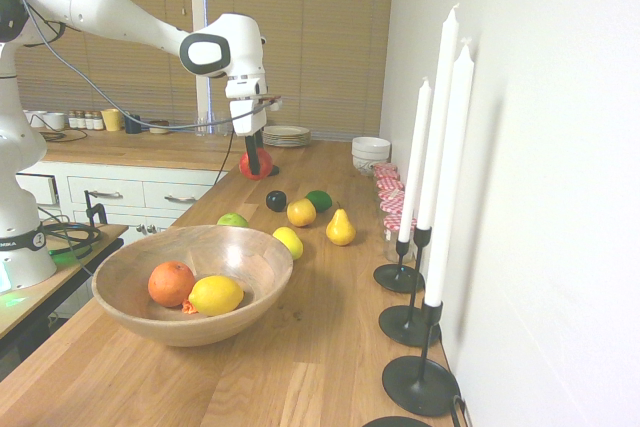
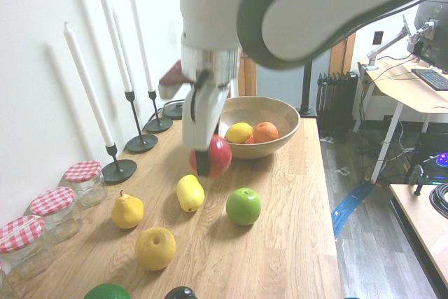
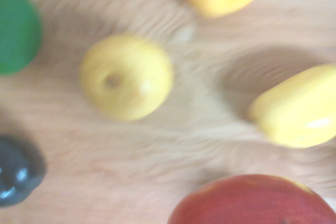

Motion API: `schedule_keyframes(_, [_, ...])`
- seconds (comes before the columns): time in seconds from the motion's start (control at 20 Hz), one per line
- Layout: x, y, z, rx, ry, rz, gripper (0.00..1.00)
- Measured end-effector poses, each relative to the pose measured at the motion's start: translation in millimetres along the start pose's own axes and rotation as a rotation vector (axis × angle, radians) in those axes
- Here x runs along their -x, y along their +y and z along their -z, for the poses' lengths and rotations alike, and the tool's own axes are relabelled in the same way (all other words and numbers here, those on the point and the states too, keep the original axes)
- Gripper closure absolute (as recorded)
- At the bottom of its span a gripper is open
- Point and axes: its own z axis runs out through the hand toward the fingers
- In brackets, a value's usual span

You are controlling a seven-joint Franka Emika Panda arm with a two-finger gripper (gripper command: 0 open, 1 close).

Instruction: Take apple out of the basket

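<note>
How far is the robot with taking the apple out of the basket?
Done: the apple is out of the basket, which holds only an orange, a yellow fruit and a small red-orange item. In hand: the gripper holds the apple above the table, over the loose fruit. Left: setting it down and letting go.
</note>
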Motion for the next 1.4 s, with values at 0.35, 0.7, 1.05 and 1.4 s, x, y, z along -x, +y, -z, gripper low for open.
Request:
schedule_keyframes(0.35, [17, -6, -54, 0.029, -0.033, 0.007, 1.0])
schedule_keyframes(0.7, [29, -17, -109, 0.062, -0.067, 0.011, 1.0])
schedule_keyframes(1.05, [35, -21, -119, 0.071, -0.077, 0.012, 0.0])
schedule_keyframes(1.4, [37, -20, -122, 0.077, -0.08, 0.003, 0.0])
